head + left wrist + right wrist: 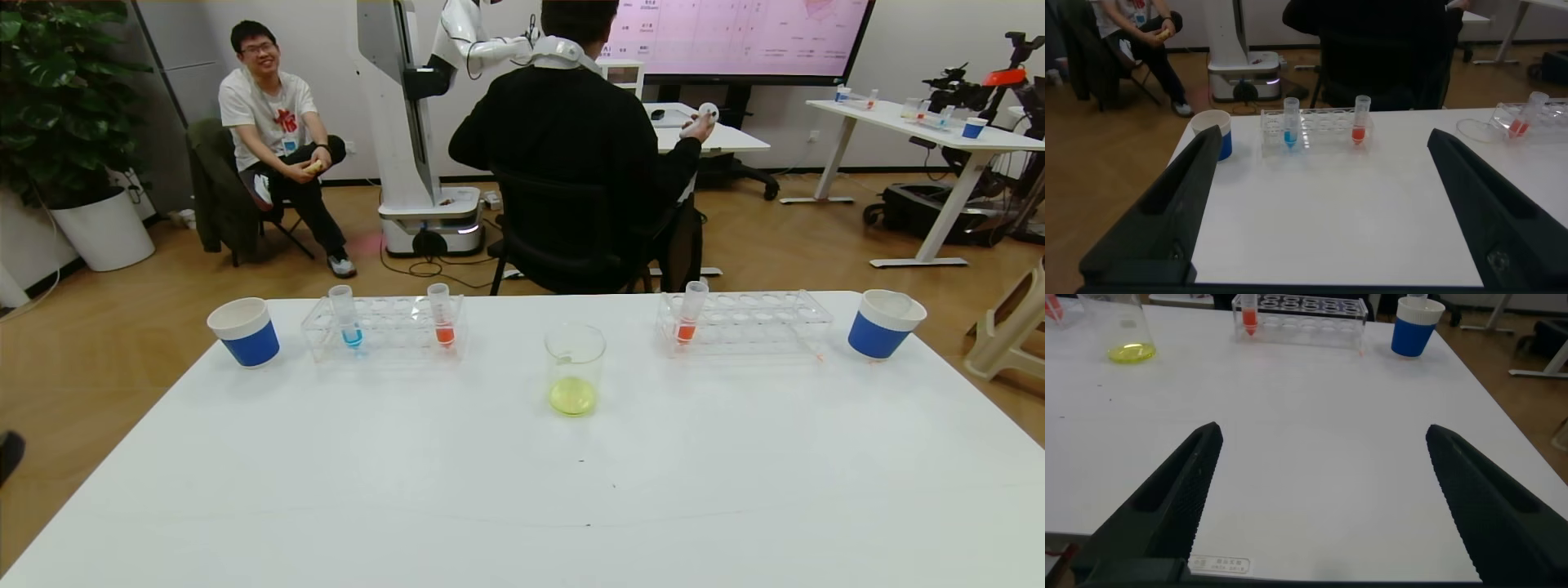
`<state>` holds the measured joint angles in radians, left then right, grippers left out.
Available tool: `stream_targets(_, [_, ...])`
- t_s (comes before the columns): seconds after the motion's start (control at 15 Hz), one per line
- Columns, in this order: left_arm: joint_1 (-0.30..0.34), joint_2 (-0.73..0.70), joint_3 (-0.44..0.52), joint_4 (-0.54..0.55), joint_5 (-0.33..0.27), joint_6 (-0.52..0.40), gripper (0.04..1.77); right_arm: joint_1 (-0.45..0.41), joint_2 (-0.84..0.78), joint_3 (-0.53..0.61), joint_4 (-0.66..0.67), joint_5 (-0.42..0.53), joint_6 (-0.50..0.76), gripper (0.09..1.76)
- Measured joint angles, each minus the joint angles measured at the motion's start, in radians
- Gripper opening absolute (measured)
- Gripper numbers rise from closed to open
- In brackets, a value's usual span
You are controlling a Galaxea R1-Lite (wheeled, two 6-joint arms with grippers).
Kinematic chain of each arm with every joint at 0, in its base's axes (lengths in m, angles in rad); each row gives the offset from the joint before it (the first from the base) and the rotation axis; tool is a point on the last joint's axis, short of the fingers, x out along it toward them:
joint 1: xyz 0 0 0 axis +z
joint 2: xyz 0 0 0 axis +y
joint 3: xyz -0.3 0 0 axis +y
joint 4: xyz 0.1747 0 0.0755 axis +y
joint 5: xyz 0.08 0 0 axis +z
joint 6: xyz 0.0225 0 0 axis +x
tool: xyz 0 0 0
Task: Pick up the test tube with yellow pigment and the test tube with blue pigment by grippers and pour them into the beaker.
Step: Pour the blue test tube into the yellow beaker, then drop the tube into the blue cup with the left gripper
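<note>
The beaker [575, 369] is sitting in the middle of the head view with yellow liquid already in its bottom, and the blue tube [344, 315] is standing in the clear rack [384, 328] at the upper left, next to a red tube [441, 314]. My left claw [1319, 204] and my right claw [1319, 494] are both hanging wide open above the white table [522, 474], holding nothing. I am thinking the blue tube is light, thin, slippery and easy to spill, so I should be pinching it gently near its top, above the liquid.

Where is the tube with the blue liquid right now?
In the head view the test tube with blue pigment stands upright in the clear rack on the robot's left, between a paper cup and an orange-red tube.
</note>
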<state>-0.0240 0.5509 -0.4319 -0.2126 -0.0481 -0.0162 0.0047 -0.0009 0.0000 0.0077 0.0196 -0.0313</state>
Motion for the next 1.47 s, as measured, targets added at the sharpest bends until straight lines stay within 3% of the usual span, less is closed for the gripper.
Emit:
stream_targets(0.47, [0.005, 0.607, -0.056, -0.51, 0.002, -0.002, 1.75, 0.0, 0.0, 0.0, 0.0, 0.0, 0.0, 1.74])
stream_targets(1.13, [-0.008, 1.266, -0.033, -1.164, 0.031, -0.003, 1.75, 0.0, 0.0, 0.0, 0.0, 0.0, 0.0, 1.74])
stream_targets(1.27, [-0.012, 1.383, -0.038, -1.26, 0.042, -0.003, 1.75, 0.0, 0.0, 0.0, 0.0, 0.0, 0.0, 1.74])
stream_targets(1.47, [-0.016, 1.513, -0.079, -1.295, 0.052, -0.004, 1.75, 0.001, 0.0, 0.0, 0.0, 0.0, 0.0, 1.74])
